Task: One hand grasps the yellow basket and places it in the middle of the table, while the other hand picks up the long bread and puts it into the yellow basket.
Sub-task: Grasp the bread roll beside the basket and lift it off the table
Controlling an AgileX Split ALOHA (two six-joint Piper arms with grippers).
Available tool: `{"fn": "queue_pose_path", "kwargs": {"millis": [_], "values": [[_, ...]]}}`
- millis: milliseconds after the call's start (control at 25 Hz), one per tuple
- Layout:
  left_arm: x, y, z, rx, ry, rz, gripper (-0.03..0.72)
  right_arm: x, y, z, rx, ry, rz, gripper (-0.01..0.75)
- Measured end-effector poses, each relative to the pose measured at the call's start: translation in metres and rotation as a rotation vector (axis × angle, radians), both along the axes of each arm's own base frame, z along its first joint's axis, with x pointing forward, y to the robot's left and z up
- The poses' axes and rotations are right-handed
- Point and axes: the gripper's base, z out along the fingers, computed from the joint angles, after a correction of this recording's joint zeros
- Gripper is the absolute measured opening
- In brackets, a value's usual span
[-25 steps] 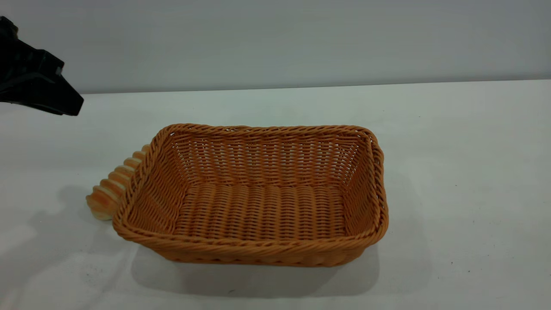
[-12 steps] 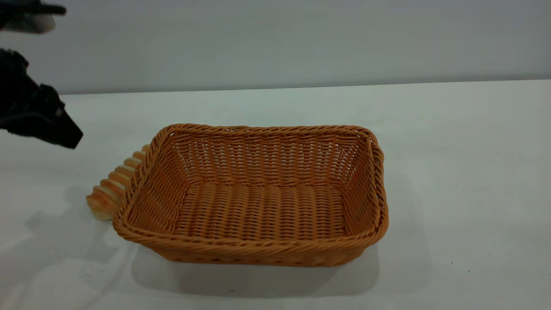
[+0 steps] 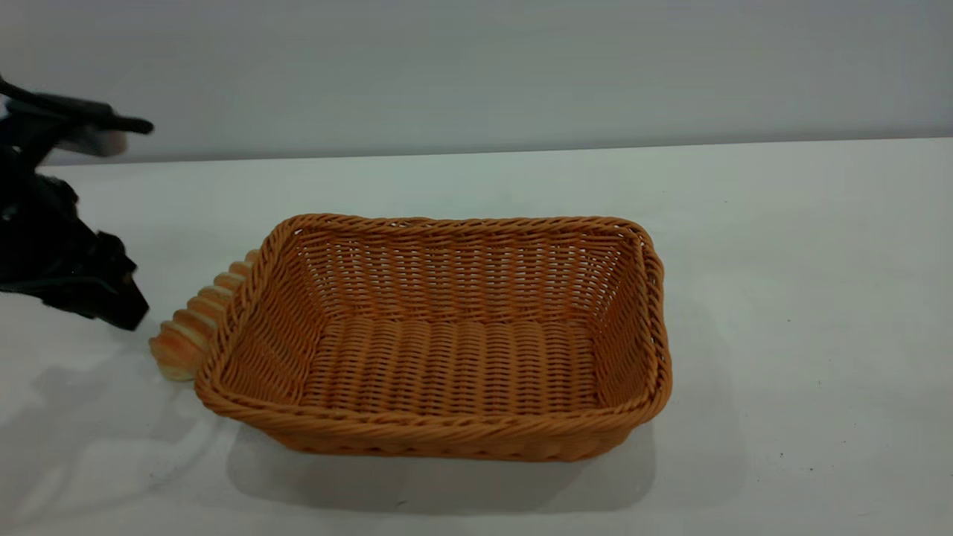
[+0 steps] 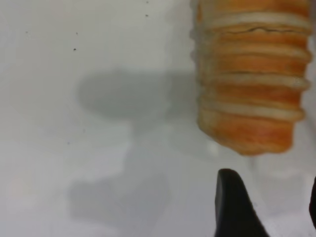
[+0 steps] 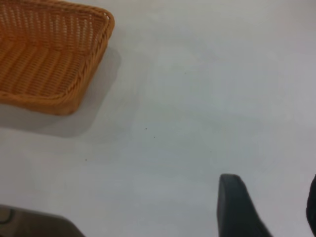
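Holding a basket and bread, the white table (image 3: 782, 260) meets a plain grey wall (image 3: 521, 67)

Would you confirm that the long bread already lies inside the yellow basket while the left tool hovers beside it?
Not quite: the long bread is not inside the yellow basket. The exterior view shows it on the table against the outside of the basket's left wall, and nothing lies in the basket. The left tool does hover beside the bread, open and holding nothing.

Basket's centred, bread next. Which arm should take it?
Left. The left gripper hangs open just beside the long bread, which lies against the yellow basket on that side. The right gripper is out past the basket's opposite end.
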Motion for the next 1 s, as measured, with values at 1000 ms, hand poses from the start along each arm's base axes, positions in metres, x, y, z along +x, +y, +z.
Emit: {"fn": "queue_pose_path", "kwargs": {"millis": [1000], "values": [[0.03, -0.007, -0.037, -0.048, 0.11, -0.196, 0.422, 0.0, 0.0, -0.001, 0.002, 0.004, -0.003, 0.386]]}}
